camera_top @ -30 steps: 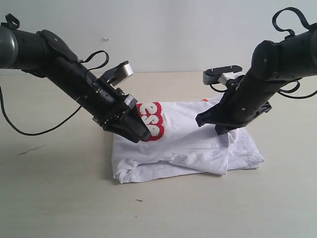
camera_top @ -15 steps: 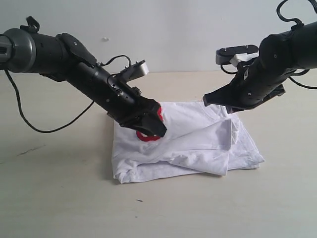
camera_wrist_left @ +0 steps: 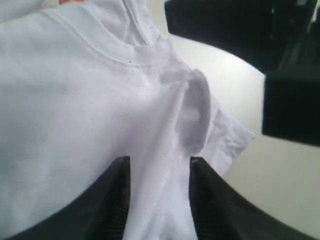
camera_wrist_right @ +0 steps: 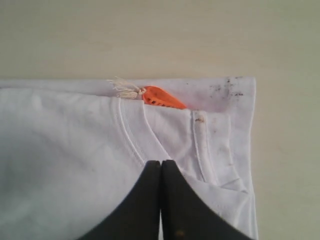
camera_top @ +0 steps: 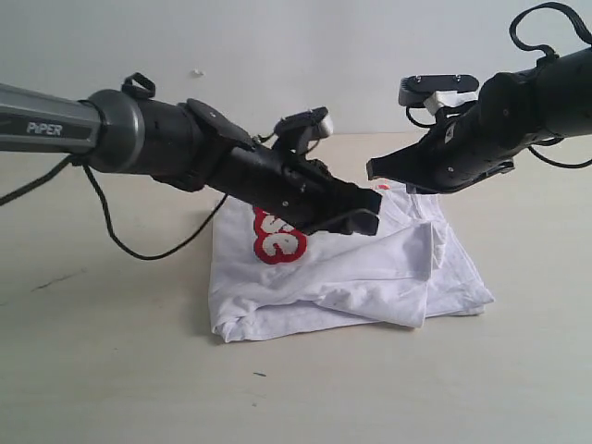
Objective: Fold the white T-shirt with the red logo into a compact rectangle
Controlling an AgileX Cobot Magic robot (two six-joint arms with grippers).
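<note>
The white T-shirt (camera_top: 370,268) lies folded and wrinkled on the table, with the red logo (camera_top: 277,239) partly showing on its left part. My left gripper (camera_top: 370,213) reaches across above the shirt's middle. Its jaws stand apart over the cloth (camera_wrist_left: 100,100) near the ribbed neck, gripping nothing; left gripper (camera_wrist_left: 157,167). My right gripper (camera_top: 374,171) hangs shut above the shirt's far side, holding nothing. In the right wrist view the right gripper (camera_wrist_right: 161,164) points at the collar, below the orange neck tag (camera_wrist_right: 162,98).
The beige table (camera_top: 111,370) extends around the shirt on all sides. The right arm's dark body (camera_wrist_left: 235,30) looms close ahead of the left gripper. A black cable (camera_top: 139,245) trails from the left arm over the table.
The left arm swung right across the shirt, from the logo to its middle, uncovering the logo. The right gripper rose off the shirt's right side and moved back.
</note>
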